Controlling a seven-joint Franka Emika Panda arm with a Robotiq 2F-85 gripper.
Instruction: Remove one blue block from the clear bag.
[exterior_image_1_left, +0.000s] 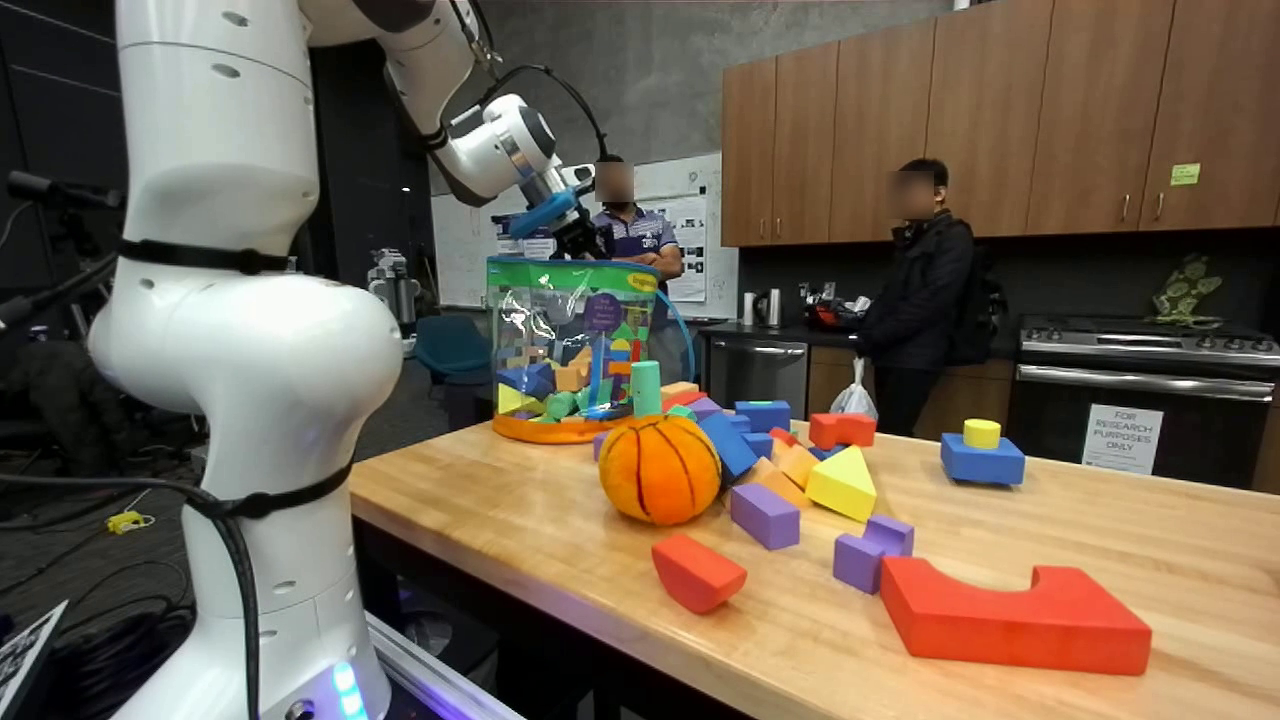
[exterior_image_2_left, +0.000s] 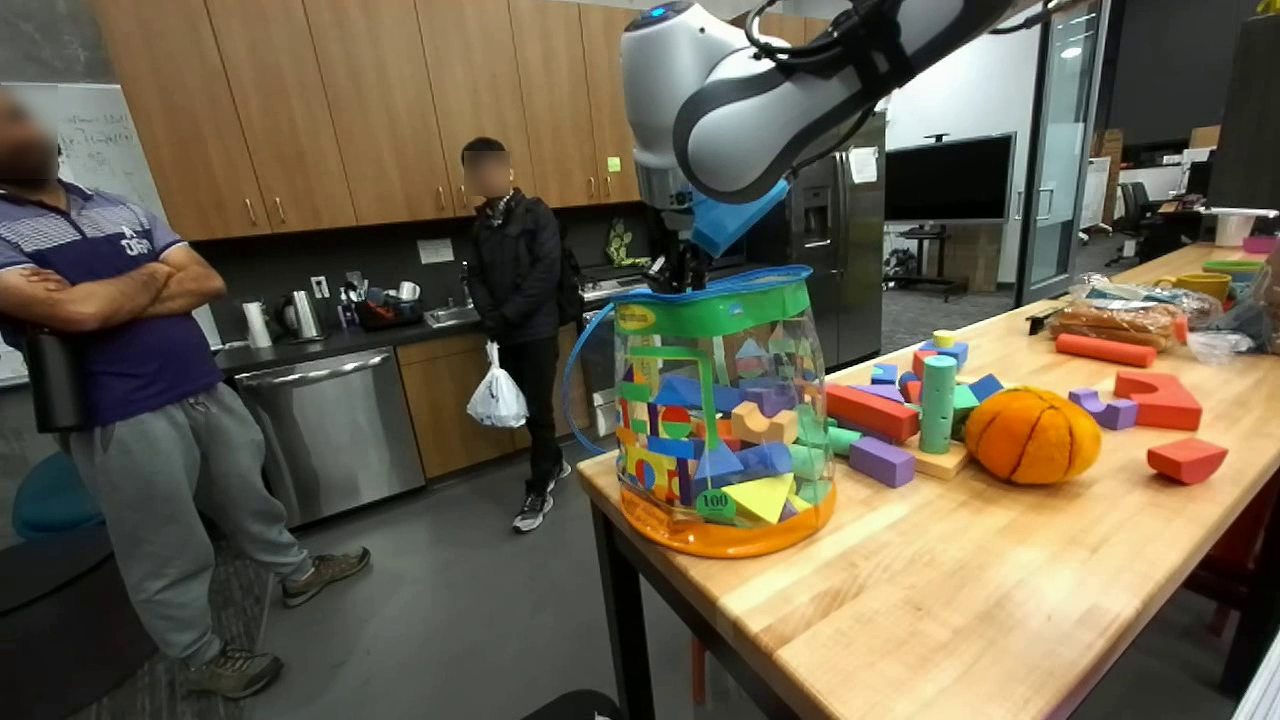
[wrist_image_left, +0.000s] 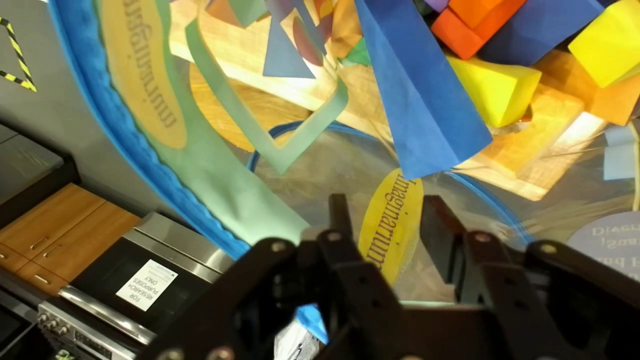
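The clear bag stands upright at the table's end, with its green top band (exterior_image_1_left: 560, 275) and orange base in an exterior view and its green band (exterior_image_2_left: 715, 318) in an exterior view. Multi-coloured blocks show through its sides, among them blue blocks (exterior_image_1_left: 528, 380) (exterior_image_2_left: 762, 460). In the wrist view a long angular blue block (wrist_image_left: 425, 100) lies among yellow, red and orange blocks, ahead of the fingertips and apart from them. My gripper (wrist_image_left: 385, 205) is open with nothing between its fingers. It points down at the bag's mouth, at rim height, in both exterior views (exterior_image_1_left: 590, 243) (exterior_image_2_left: 678, 270); the rim partly hides its tips.
The bag's blue rim (wrist_image_left: 107, 107) curves close to the gripper's left in the wrist view. An orange ball (exterior_image_1_left: 660, 470), a green cylinder (exterior_image_2_left: 937, 405), a large red block (exterior_image_1_left: 1015, 620) and many loose blocks lie on the table (exterior_image_2_left: 1000, 580). Two people (exterior_image_1_left: 920, 270) (exterior_image_2_left: 120, 330) stand beyond.
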